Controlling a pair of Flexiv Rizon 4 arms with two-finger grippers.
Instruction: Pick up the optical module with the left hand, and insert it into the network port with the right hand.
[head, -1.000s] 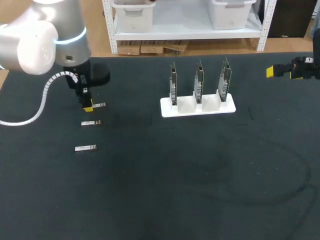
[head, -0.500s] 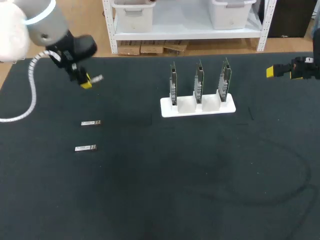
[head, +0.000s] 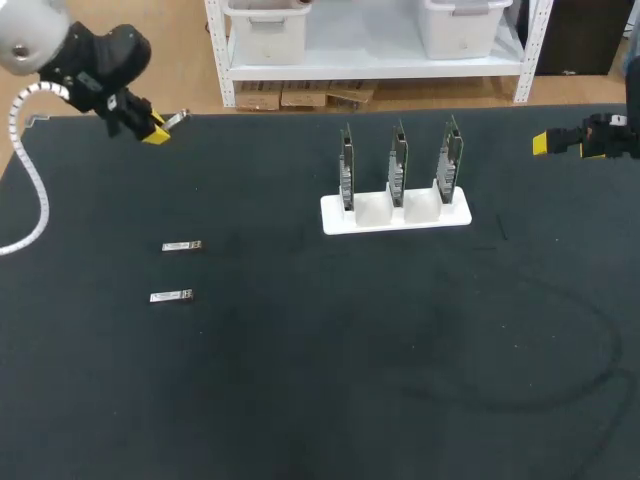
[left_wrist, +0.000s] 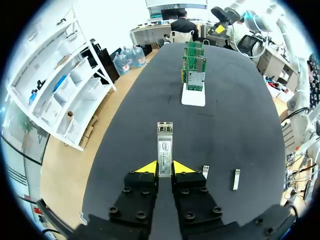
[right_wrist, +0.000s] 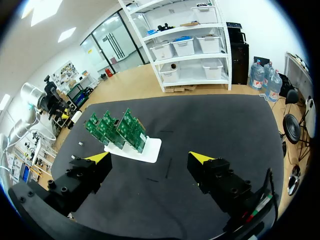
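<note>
The left gripper (left_wrist: 164, 169) is clamped on one end of the optical module (left_wrist: 164, 144), held over the tabletop's (head: 300, 380) far left corner. It is a small, stiff metal slug, probably light and slick. Its free half suits the right gripper (right_wrist: 150, 158), whose jaws stand wide apart at the far right edge.

Head view looks down from behind; both wrist views face the shared network cards (head: 398, 162).

The black table (head: 320, 400) carries a white card stand (head: 395, 214) and two loose modules (head: 182, 246) (head: 171, 296).
</note>
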